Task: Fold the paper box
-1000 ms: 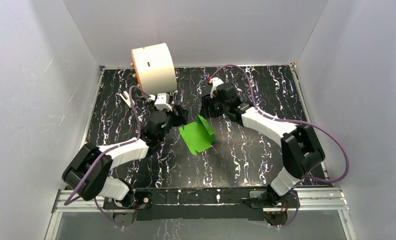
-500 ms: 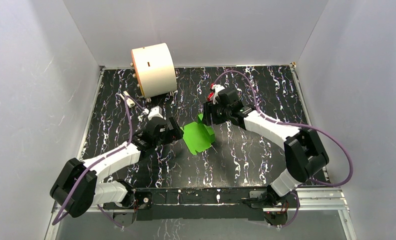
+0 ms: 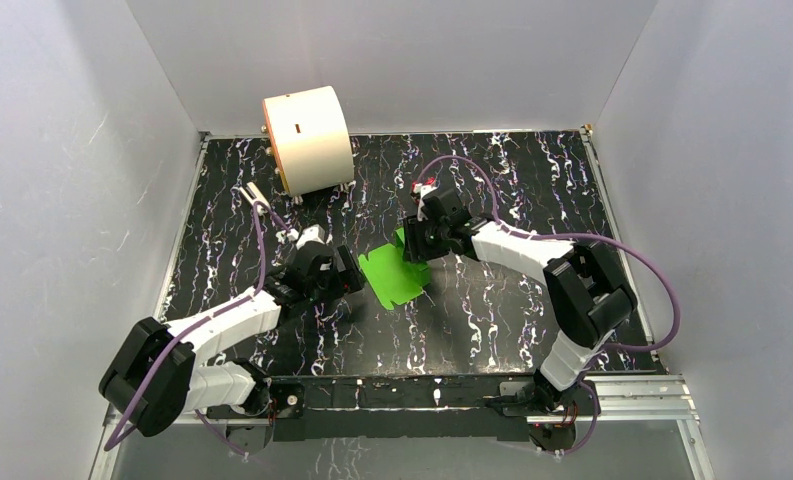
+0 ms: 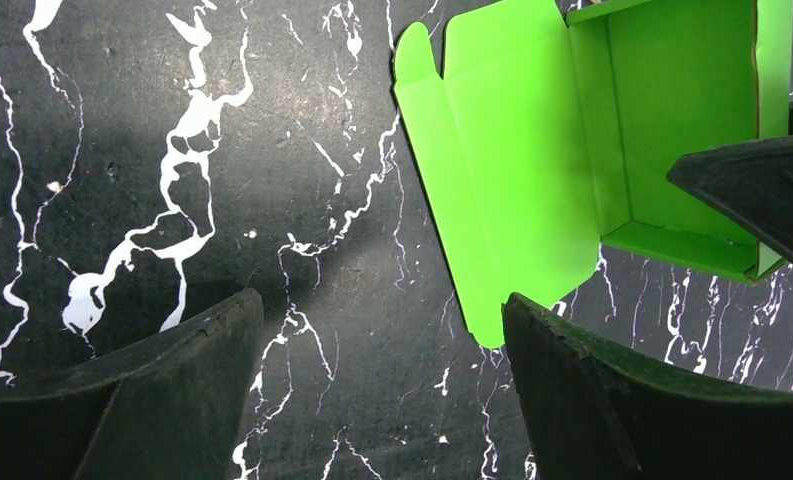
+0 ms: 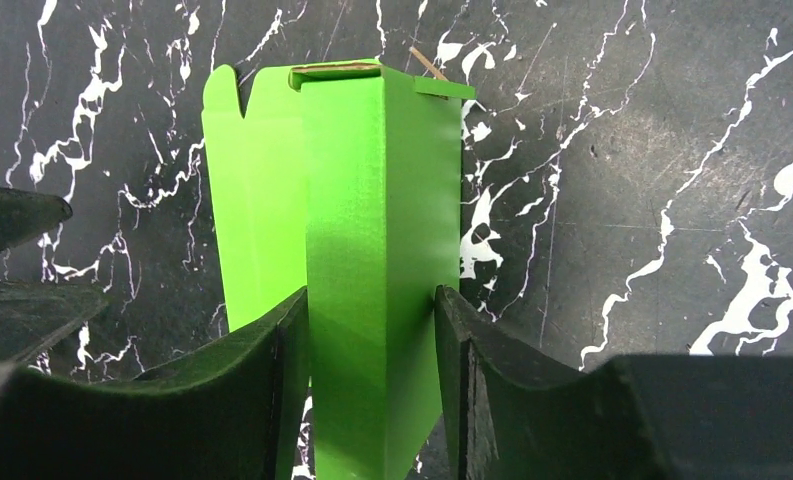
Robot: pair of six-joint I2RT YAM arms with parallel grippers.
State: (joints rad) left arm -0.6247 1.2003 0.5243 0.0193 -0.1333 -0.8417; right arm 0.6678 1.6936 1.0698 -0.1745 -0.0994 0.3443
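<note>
Nearest the arm bases, the left hand (image 3: 350, 276) has pulled back toward its own side over the last second. It was out by the cream cylinder (image 3: 307, 140) and now sits lower on the bench (image 3: 472, 325), just left of the paper box (image 3: 397, 275). Its fingers (image 4: 592, 400) are spread wide with only marbled bench between them, so it is released and grasps nothing. The box's flat flap lies near the tip of one of them; whether they touch is not clear.

The box lies about mid-bench, roughly where it lay before. One flap is flat and its walls are raised into a shallow tray.

Just beyond it, the right hand (image 3: 412, 245) has come down and inward from the far side to the box's far right corner, and its elbow has swung in too. In its own wrist view its fingers (image 5: 242, 400) stand one on each side of an upright green panel, still closing on it.

From above, the right hand covers the corner it is closing on. In the left wrist view the box's right side is cut off by the frame edge and by a dark finger of the right hand. In the right wrist view the panel's lower part runs out of frame between the fingers, and the tray's inside is hidden behind it.

Farthest off, the cylinder stands unmoved at the far left, well apart from both hands.
</note>
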